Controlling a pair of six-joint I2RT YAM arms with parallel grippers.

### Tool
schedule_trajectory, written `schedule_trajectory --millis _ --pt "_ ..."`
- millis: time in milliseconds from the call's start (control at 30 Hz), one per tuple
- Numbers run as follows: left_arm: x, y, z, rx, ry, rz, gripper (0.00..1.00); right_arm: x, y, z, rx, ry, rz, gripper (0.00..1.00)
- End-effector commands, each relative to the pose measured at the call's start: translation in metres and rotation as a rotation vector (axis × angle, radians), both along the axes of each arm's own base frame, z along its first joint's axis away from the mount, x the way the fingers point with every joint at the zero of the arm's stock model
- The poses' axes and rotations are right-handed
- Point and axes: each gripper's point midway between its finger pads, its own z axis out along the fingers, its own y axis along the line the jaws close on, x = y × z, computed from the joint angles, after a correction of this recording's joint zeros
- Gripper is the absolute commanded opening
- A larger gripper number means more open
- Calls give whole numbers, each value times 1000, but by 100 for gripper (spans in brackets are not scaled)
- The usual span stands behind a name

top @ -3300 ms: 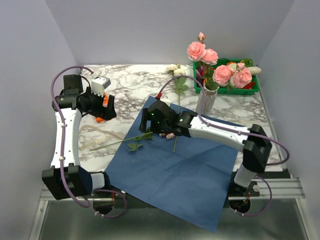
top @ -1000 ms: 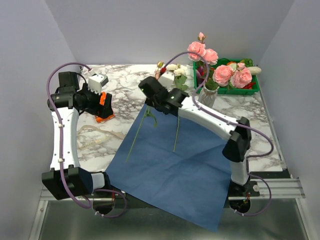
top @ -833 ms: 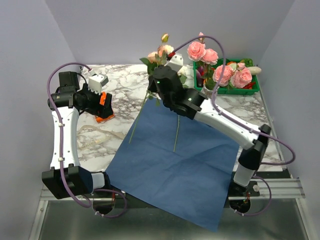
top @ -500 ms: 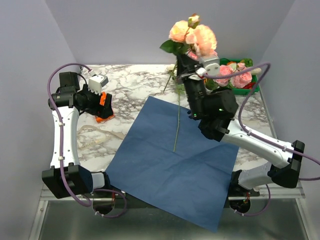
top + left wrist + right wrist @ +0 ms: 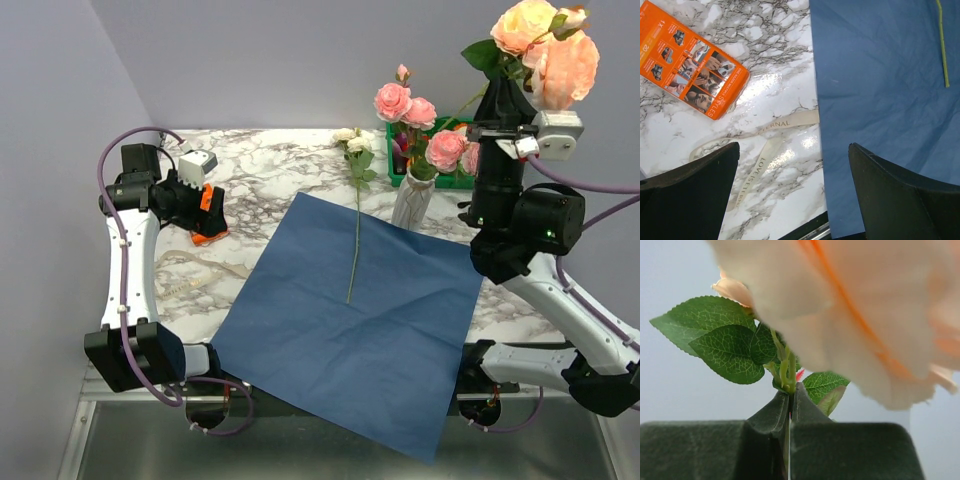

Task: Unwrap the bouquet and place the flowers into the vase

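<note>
The vase, slim and whitish with a marbled pattern, stands upright and holds several pink roses. Just left of the vase one cream rose lies flat, its thin green stem reaching onto the blue paper spread open in front of the vase. High to the right of the vase, peach roses with green leaves stand upright, their stem pinched in the right gripper.

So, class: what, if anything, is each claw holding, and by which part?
The right claw pinches the peach roses by the stem, just under the leaves. The left claw is open, empty.
</note>
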Motion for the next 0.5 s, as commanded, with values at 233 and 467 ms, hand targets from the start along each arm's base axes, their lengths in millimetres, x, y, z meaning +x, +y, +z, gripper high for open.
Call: schedule_trajectory --millis 233,467 --pt "5 -1 -8 -26 15 -1 99 37 18 -46 -91 225 75 3" --pt "3 -1 -12 -22 17 0 99 43 19 -54 -51 274 120 4"
